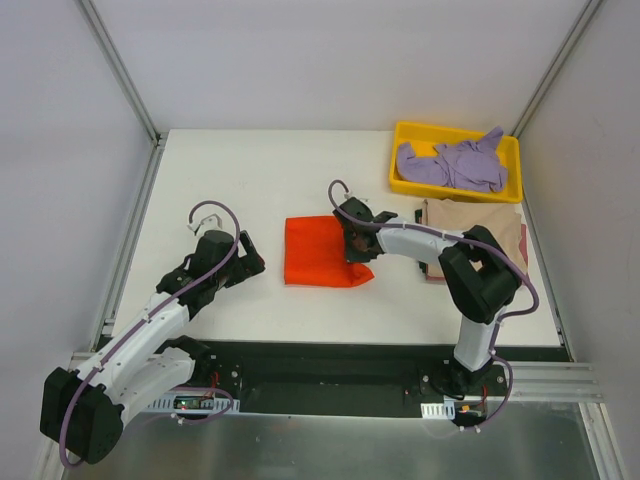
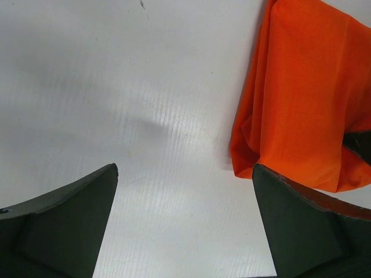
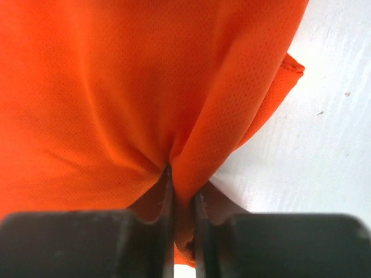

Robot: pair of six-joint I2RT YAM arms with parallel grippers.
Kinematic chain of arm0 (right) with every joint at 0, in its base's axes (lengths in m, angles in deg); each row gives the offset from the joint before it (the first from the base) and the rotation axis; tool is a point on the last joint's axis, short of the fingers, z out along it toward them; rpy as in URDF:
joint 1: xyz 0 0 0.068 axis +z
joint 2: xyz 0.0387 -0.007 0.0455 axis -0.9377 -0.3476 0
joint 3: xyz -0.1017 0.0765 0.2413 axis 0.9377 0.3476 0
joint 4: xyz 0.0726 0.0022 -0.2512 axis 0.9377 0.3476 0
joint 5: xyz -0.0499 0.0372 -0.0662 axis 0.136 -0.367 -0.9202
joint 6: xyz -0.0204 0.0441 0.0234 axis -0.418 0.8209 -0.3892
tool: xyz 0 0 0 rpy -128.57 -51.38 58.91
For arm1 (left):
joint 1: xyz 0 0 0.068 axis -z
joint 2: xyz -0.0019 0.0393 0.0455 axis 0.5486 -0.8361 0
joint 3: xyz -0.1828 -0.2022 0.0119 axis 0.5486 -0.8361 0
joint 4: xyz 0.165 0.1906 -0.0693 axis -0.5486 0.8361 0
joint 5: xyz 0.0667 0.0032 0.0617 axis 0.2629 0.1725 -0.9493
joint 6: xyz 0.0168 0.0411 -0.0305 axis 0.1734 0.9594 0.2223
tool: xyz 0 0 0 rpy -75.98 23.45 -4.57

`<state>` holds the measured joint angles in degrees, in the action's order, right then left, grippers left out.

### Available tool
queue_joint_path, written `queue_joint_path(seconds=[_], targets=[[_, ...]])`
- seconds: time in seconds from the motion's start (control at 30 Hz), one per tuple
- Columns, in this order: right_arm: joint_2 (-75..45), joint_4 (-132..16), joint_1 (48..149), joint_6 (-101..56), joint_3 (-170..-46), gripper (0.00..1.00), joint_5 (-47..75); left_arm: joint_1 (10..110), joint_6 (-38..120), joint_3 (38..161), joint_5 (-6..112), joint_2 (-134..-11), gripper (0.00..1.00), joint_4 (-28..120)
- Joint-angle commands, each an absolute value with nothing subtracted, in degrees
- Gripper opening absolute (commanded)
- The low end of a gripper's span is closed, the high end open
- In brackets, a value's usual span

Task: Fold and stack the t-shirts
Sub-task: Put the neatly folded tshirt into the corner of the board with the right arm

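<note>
Status: right gripper (image 1: pixel 353 248) is clamped on the orange-red t-shirt (image 1: pixel 315 252) at the shirt's 3 o'clock edge. Its wrist view shows the jaws pinched nearly together with a fold of the mesh cloth squeezed between them. The shirt is a folded, roughly square block lying near the middle of the white table (image 1: pixel 250 170). Its 4 o'clock corner is bunched and rounded just below the grip, and the other edges lie flat. Left gripper (image 1: pixel 255 260) sits at 9 o'clock of the shirt, close to it but not touching, with the jaws spread wide and nothing between them. Its wrist view shows bare table between the fingers and the shirt's edge off to the 2 o'clock side. The tan t-shirt (image 1: pixel 485 232) lies flat at 3 o'clock of the orange one, partly hidden by the right arm, so I can't tell how neat its fold is. The lavender t-shirt (image 1: pixel 455 165) is crumpled in a heap inside the yellow tray (image 1: pixel 405 132) at the table's 1 o'clock corner, just beyond the tan one.
</note>
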<state>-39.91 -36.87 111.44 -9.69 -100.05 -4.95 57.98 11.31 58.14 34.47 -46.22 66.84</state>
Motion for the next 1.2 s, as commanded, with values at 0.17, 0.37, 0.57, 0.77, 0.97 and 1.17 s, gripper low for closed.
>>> queue_joint_path(seconds=[0.17,0.37,0.57,0.77,0.97,1.17], targets=[[-39.0,-23.0,111.7,-21.6,-103.1,0.01,-23.6,58.1,11.3,59.1,35.4,-46.9,0.99,67.3],[-32.5,-20.9,111.6,-27.3,-102.3,0.0,-35.3,58.1,11.5,59.0,35.1,-46.7,0.99,67.3],[-27.5,-20.9,111.3,-36.4,-102.7,0.0,-42.9,58.1,11.8,59.0,34.9,-46.1,0.99,67.3],[-24.8,-19.7,111.0,-41.5,-103.9,0.0,-47.9,58.1,11.9,58.9,34.7,-45.4,0.99,67.3],[-22.6,-18.5,108.4,-42.8,-105.9,0.01,-47.8,58.1,12.0,58.9,34.7,-45.2,0.99,67.4],[-19.7,-18.0,106.6,-44.3,-107.2,0.0,-46.7,58.1,12.0,58.9,34.3,-44.9,0.99,67.3]])
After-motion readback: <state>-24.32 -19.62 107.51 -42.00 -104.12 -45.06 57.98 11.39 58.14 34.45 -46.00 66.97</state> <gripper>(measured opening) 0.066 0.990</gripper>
